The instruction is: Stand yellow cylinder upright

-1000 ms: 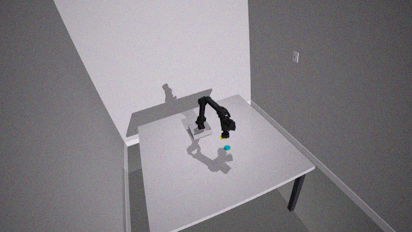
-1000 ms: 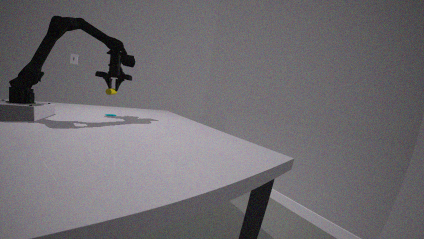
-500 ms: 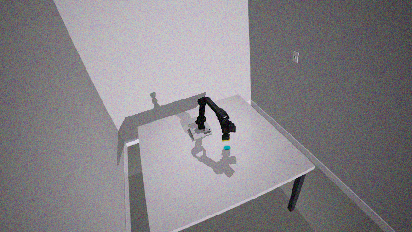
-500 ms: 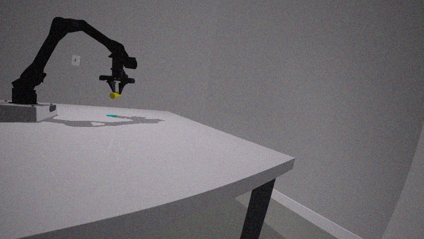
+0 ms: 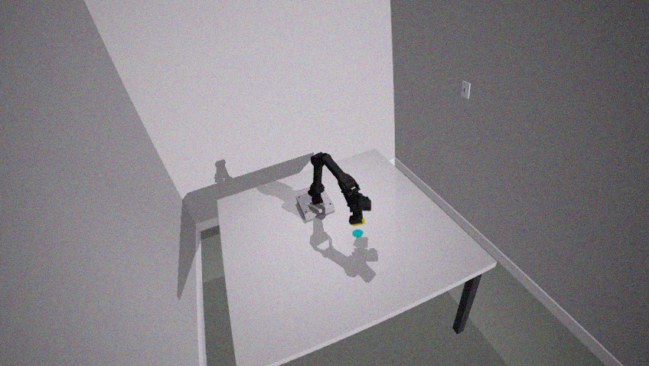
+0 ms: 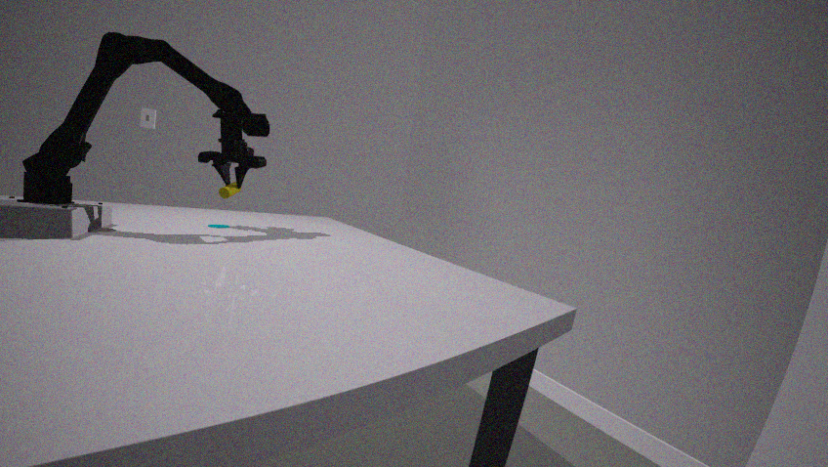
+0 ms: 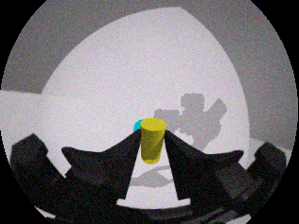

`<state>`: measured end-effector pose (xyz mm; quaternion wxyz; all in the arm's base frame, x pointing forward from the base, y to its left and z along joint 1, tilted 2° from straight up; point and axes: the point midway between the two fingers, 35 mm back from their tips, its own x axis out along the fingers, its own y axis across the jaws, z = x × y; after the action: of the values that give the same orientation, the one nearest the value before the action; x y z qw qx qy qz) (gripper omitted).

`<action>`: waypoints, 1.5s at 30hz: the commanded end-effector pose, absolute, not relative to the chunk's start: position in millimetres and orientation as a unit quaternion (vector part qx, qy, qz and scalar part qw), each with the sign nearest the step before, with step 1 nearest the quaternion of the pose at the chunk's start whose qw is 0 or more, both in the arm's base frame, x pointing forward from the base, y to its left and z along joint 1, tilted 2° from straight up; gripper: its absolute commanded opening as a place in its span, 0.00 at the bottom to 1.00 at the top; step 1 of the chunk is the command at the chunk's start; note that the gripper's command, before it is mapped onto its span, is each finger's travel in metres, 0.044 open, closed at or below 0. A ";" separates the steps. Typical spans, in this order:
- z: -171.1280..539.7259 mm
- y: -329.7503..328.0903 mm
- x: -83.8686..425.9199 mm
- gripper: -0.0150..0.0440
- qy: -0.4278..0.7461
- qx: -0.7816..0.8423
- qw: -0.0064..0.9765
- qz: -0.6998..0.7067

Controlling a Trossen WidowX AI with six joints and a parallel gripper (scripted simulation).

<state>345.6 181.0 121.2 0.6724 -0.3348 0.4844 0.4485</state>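
Room, plain, laboratory-like; exact kind cannot be told. Contents: one black robot arm (image 5: 338,172) (image 6: 187,68) on a pale base (image 5: 330,210) (image 6: 34,223); one pale tabletop (image 5: 282,295) (image 6: 289,324) with dark leg (image 5: 467,303) (image 6: 503,405); bare grey walls; pale skirting (image 5: 522,273) (image 6: 602,412); one wall plate (image 5: 465,89) (image 6: 148,118); cyan circle (image 5: 357,233) (image 6: 218,226) (image 7: 137,126), marking the work surface.

On my feeds, cylinder (image 5: 363,220) (image 6: 227,191) (image 7: 152,140): plain yellow; circle (image 5: 357,233) (image 6: 218,226) (image 7: 137,126): solid cyan; arm (image 5: 336,170) (image 6: 190,66): black; desk (image 5: 282,291) (image 6: 301,324) (image 7: 104,70): pale grey, unpatterned save shadows.
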 end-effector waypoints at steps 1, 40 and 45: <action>119.6 182.2 348.9 0.43 0.477 -0.322 0.683 0.450; 106.4 188.4 375.2 0.43 0.400 -0.226 0.757 0.465; 105.6 188.5 377.8 0.43 0.389 -0.214 0.764 0.467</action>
<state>376.1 188.4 105.2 0.7591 -0.2236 0.3964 0.4655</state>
